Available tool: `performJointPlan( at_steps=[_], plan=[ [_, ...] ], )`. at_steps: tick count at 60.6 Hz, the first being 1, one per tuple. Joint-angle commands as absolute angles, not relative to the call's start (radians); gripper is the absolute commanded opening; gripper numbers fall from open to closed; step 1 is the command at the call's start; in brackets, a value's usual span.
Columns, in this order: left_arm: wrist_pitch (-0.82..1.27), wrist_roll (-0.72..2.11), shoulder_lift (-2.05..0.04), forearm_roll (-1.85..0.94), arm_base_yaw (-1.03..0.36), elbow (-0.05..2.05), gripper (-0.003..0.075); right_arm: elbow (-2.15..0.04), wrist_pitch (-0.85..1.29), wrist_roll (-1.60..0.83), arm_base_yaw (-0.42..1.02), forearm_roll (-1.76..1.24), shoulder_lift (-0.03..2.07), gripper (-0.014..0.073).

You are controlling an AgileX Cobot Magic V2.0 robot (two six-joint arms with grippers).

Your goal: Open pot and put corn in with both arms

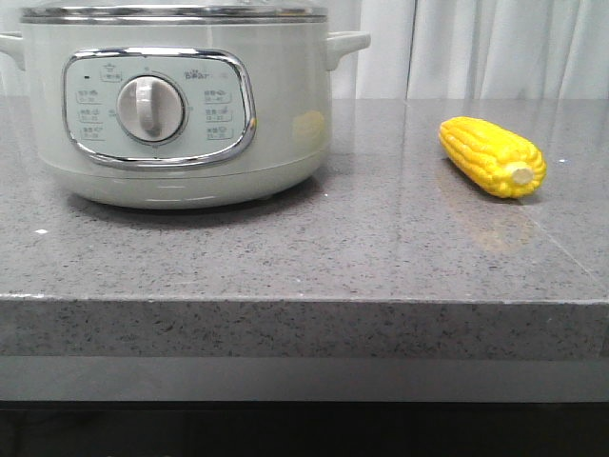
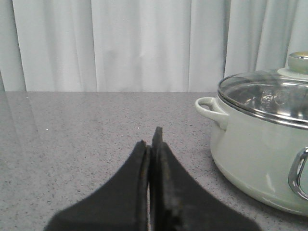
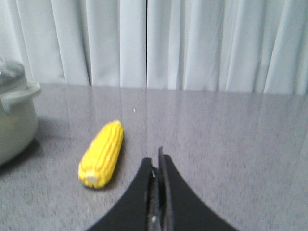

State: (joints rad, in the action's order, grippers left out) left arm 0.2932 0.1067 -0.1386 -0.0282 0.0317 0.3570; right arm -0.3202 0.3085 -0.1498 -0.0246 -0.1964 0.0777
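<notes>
Here, nearest the wrist cameras, the left gripper (image 2: 152, 137) has its black fingers pressed together with nothing between them, above bare grey counter (image 1: 381, 257). The right gripper (image 3: 157, 156) is likewise pressed together and empty. Neither arm shows in the front view. Just beyond the right gripper's tips, a little to one side, the corn (image 1: 492, 156) lies flat on the stone, its pale stub end pointing toward the robot, well apart from the pot (image 1: 176, 109). The pot stands on the counter's left part, dial facing forward, with its glass lid (image 2: 269, 96) seated on the rim. White curtains (image 3: 192, 43) hang behind the counter.
</notes>
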Motion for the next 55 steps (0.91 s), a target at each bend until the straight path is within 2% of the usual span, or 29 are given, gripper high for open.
performJointPlan(
  at_steps=[1, 10, 20, 22, 26, 31, 33, 36, 40, 48, 55],
  plan=[
    [0.268, 0.103, -0.261, 0.0, 0.029, 0.481, -0.0019, -0.449, 0.283, -0.151, -0.031, -0.19, 0.195, -0.006],
    [0.271, 0.103, -0.378, 0.0, 0.029, 0.574, -0.0018, -0.565, 0.339, -0.151, -0.031, -0.19, 0.335, -0.006],
    [0.27, 0.103, -0.4, 0.0, 0.029, 0.586, -0.0001, -0.578, 0.345, -0.151, -0.031, -0.19, 0.37, -0.0038],
    [0.27, 0.103, -0.4, 0.0, 0.029, 0.586, 0.0032, -0.578, 0.345, -0.151, -0.031, -0.19, 0.37, -0.0006],
    [0.27, 0.103, -0.4, 0.0, 0.029, 0.586, 0.0158, -0.578, 0.345, -0.151, -0.031, -0.19, 0.37, 0.0105],
    [0.27, 0.103, -0.4, -0.009, 0.029, 0.586, 0.0403, -0.578, 0.343, -0.151, -0.031, -0.19, 0.37, 0.0288],
    [0.27, 0.103, -0.4, -0.013, 0.029, 0.586, 0.0478, -0.578, 0.343, -0.151, -0.031, -0.19, 0.37, 0.035],
    [0.27, 0.103, -0.4, -0.023, 0.029, 0.586, 0.0552, -0.578, 0.343, -0.151, -0.031, -0.19, 0.37, 0.0412],
    [0.27, 0.103, -0.4, -0.072, 0.029, 0.586, 0.0591, -0.578, 0.343, -0.151, -0.031, -0.19, 0.37, 0.0451],
    [0.302, 0.103, -0.453, -0.144, 0.029, 0.615, 0.059, -0.578, 0.343, -0.151, -0.031, -0.19, 0.372, 0.0451],
    [0.412, 0.105, -0.573, -0.144, 0.029, 0.715, 0.059, -0.578, 0.343, -0.151, -0.031, -0.19, 0.372, 0.0451]
  ],
)
